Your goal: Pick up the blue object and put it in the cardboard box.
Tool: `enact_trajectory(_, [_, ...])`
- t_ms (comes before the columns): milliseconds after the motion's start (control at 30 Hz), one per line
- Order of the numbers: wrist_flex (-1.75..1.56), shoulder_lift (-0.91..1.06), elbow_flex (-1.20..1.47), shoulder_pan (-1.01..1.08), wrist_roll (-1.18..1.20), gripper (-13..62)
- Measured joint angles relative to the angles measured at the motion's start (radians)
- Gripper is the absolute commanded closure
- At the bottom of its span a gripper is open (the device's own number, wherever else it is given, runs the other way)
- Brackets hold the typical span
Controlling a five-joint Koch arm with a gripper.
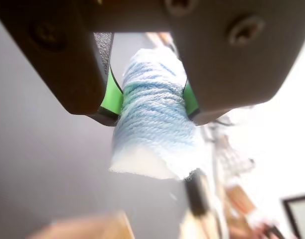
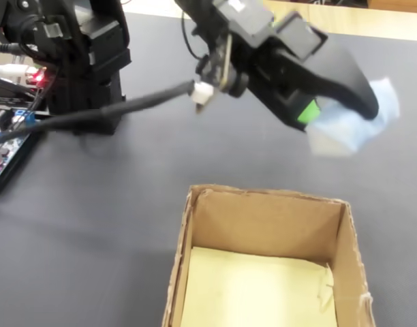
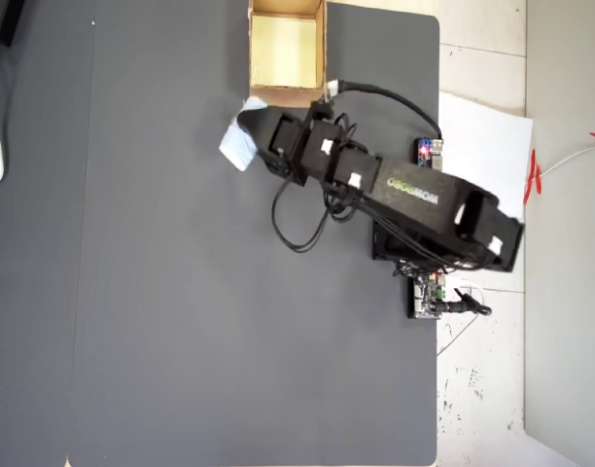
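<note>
The blue object is a pale blue ribbed lump held between my green-padded jaws, lifted off the dark mat. My gripper is shut on its middle, and both ends stick out past the jaws. In the fixed view the gripper carries the blue object above the mat, just beyond the far wall of the cardboard box, whose pale yellow floor is bare. From overhead the blue object hangs a little below and left of the cardboard box.
The arm's base and a circuit board stand at the mat's right edge in the overhead view, with a loose cable looping over the mat. A white paper sheet lies right of the mat. Open dark mat spreads left.
</note>
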Motion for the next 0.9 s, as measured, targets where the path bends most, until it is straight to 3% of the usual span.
enact_trajectory(267, [0.000,0.000,-0.087,0.259,-0.005,41.8])
enact_trajectory(400, [0.066,-0.147,-0.206,0.382,-0.029,41.2])
enact_trajectory(633, [0.232,-0.160,-0.201,0.402,-0.028,20.2])
enact_trajectory(900, [0.241,-0.155,-0.184,0.408,-0.028,15.4])
